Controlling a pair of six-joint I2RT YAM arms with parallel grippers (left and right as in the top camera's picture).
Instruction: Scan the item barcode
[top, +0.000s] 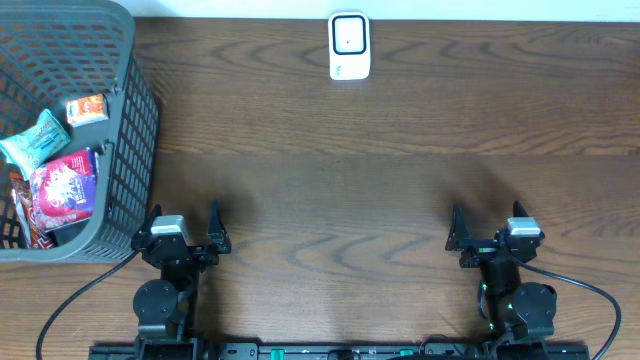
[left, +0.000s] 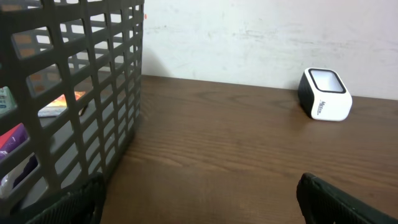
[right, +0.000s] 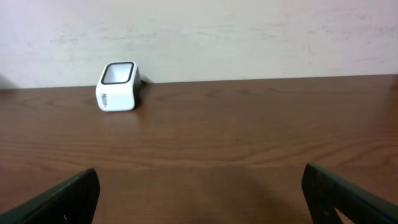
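Note:
Several snack packets lie in a grey mesh basket (top: 130, 120) at the left: an orange one (top: 86, 108), a teal one (top: 35, 140) and a pink-red one (top: 65, 187). No barcode can be made out on them. A white barcode scanner (top: 349, 45) stands at the table's far edge, also visible in the left wrist view as the scanner (left: 324, 94) and in the right wrist view as the scanner (right: 118, 86). My left gripper (top: 185, 215) (left: 200, 199) is open and empty beside the basket (left: 74, 93). My right gripper (top: 486, 215) (right: 202, 196) is open and empty over bare wood.
The brown wooden table (top: 350, 190) runs to a pale wall behind the scanner. The basket wall stands close to my left gripper's left finger (left: 74, 202). Cables trail from both arm bases at the near edge.

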